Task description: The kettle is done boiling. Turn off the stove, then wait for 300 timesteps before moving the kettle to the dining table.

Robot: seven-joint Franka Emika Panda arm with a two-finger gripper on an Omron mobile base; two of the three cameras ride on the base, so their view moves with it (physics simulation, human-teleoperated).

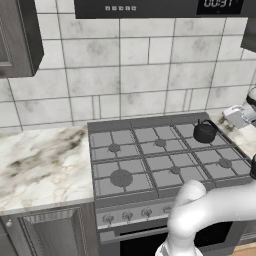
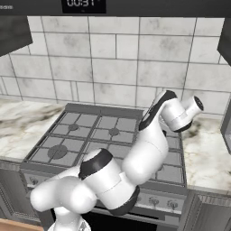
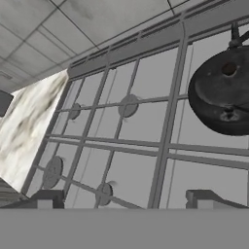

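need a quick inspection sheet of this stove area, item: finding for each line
surface: stove top with six burners under dark grates, marble counter to its left and right
job's things: kettle upright on the back right burner; knobs in a row along the stove front; dining table nothing seen
clutter: nothing seen
grippers: gripper open, holding nothing, above the grates, apart from the kettle
cables: nothing seen
surroundings: tiled wall behind the stove, dark panel with a clock display above, dark cabinet upper left
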